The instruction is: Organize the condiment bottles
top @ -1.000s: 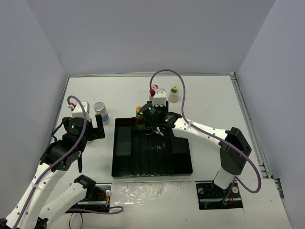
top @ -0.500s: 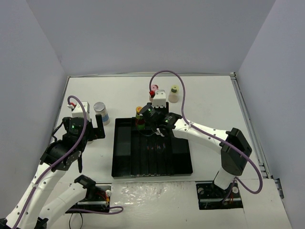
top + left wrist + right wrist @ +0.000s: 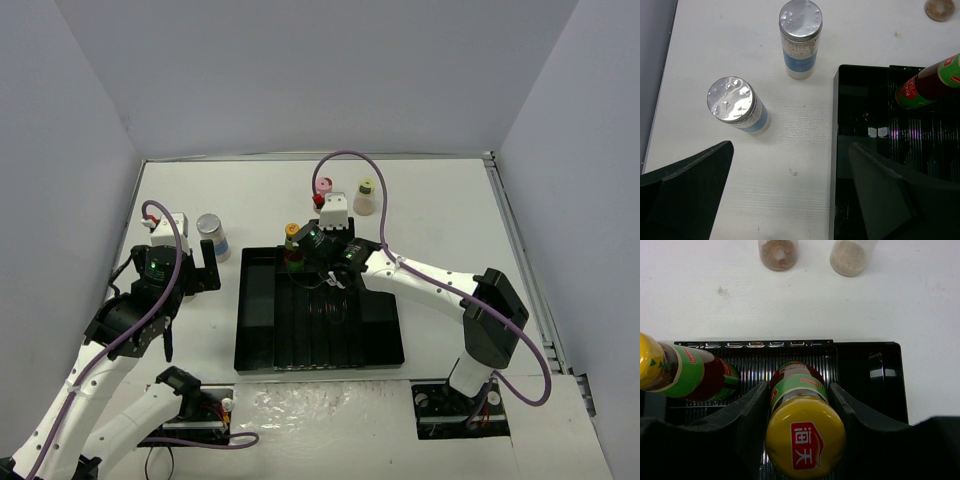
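Left arm (image 3: 125,325): folded above the table's near-left corner, elbow bent, wrist raised. Left gripper (image 3: 790,150) faces the far edge, tilted down, jaws spread wide, nothing between them.

Right arm (image 3: 420,275): rises from the near-right edge, forearm stretched left towards mid-table, wrist angled down. Right gripper (image 3: 797,390): both fingers (image 3: 752,410) pressed to the sides of an orange-capped bottle (image 3: 805,435), which is held upright.

Purple cable loops over each wrist.
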Controlling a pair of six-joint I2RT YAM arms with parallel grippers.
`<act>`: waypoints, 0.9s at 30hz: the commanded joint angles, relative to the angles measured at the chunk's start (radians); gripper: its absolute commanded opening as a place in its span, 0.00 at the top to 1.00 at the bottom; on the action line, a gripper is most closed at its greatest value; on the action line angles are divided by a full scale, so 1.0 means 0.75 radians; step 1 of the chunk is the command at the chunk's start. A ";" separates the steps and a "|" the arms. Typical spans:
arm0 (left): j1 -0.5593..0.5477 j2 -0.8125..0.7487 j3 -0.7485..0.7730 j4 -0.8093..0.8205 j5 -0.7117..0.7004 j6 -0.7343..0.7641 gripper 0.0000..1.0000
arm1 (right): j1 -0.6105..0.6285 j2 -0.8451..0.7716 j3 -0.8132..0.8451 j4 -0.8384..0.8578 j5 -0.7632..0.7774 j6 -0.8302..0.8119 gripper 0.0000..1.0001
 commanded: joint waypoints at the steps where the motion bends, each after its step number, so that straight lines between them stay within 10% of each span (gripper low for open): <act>1: 0.011 0.014 0.017 0.062 -0.023 0.007 0.03 | 0.013 -0.026 0.051 0.081 0.130 0.030 1.00; 19: 0.013 0.007 0.014 0.057 -0.024 0.015 0.03 | -0.057 0.111 0.047 0.239 0.088 -0.021 0.99; 27: 0.011 0.011 0.015 0.060 -0.025 0.018 0.03 | -0.053 0.077 0.028 0.221 0.085 -0.006 0.66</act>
